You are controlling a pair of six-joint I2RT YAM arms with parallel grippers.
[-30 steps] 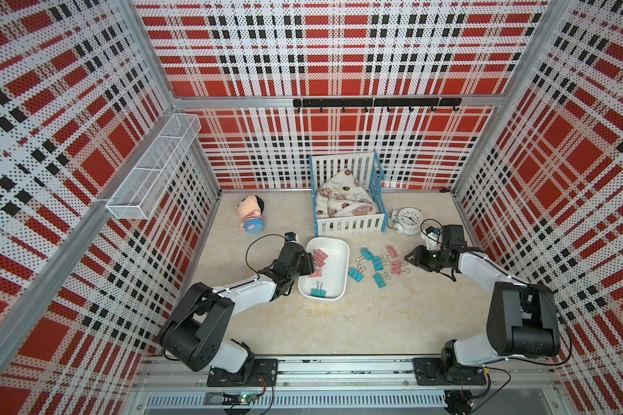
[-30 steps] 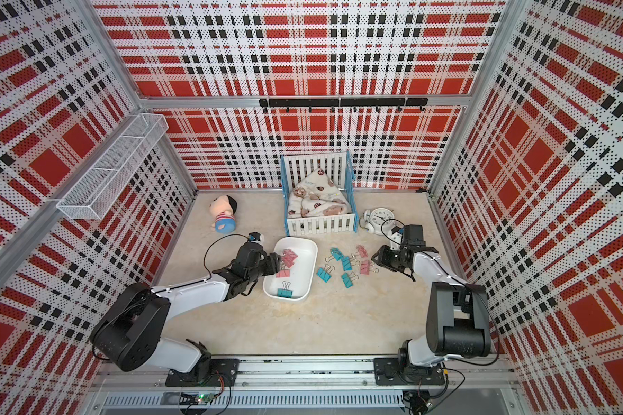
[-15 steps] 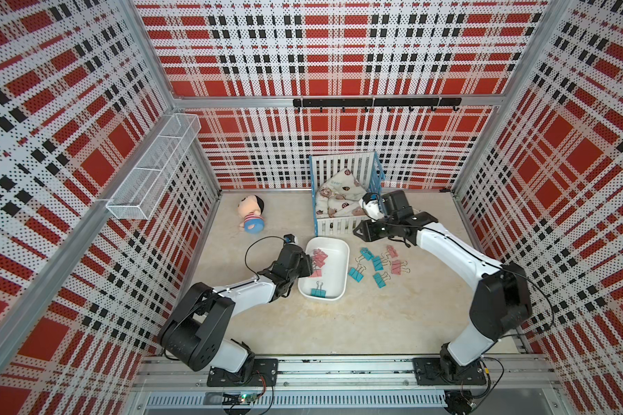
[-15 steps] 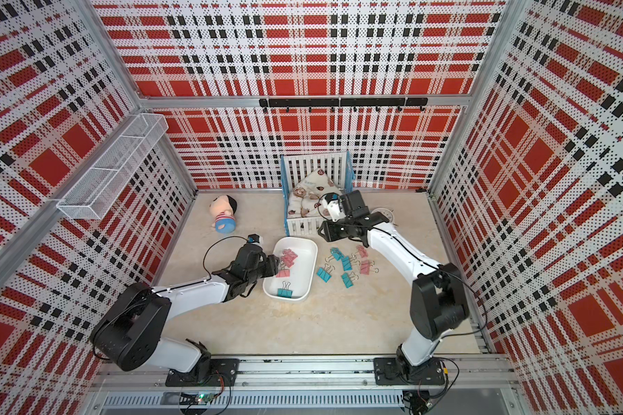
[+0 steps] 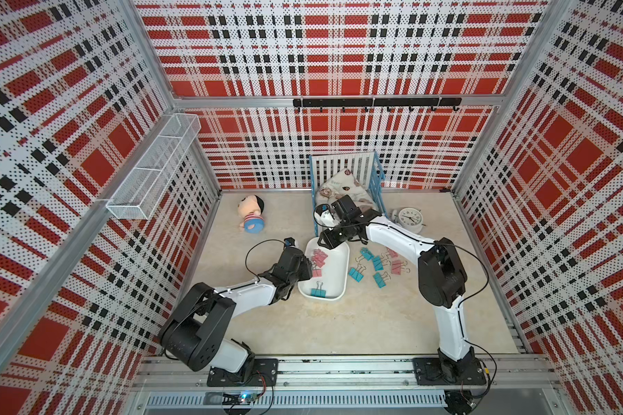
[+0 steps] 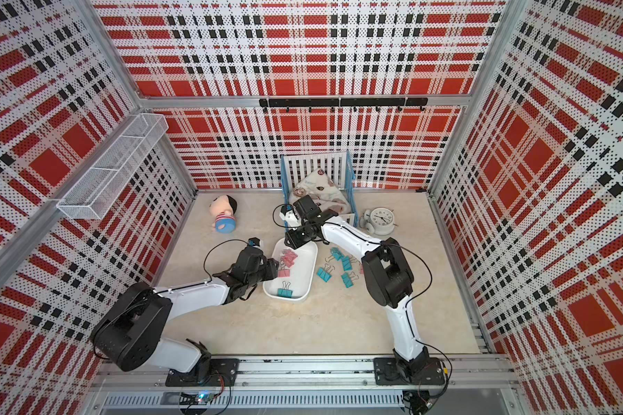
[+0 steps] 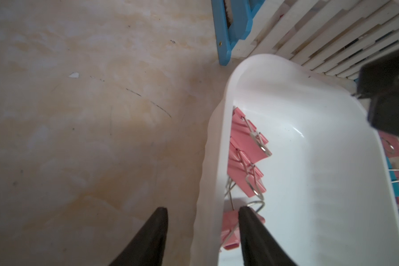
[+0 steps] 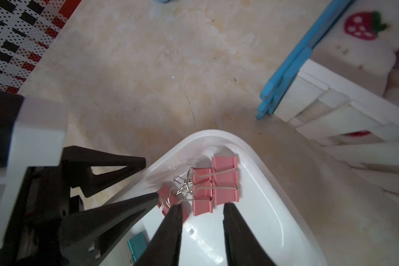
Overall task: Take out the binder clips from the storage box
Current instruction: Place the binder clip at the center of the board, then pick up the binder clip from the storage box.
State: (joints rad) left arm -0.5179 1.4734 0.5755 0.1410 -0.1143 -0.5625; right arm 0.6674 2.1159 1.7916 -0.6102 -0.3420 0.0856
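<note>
Between your two arms, the storage box [image 5: 339, 264] is lying with its long axis running near to far, and the next move is turning on its left inside wall. Your right gripper [image 8: 202, 207] is hanging over the far end of the box, reaching toward the near left, with its fingers spread and nothing between them. Your left gripper [image 7: 202, 209] is sitting astride the left wall, one finger outside and one inside. Its jaws are standing apart with the wall between them, and I am not seeing them clamp it.

The pink binder clips [image 8: 213, 184] are bunching in a row against that left wall, in the far half of the box. They are lying just ahead of the right gripper and seemingly touching the left arm's inner finger [image 7: 251, 230]. So I am judging your left arm nearer but hampered by the wall, and your right arm freer to come down on them. One teal binder clip [image 5: 317, 291] is lying alone at the near end, well apart from the right gripper.
</note>
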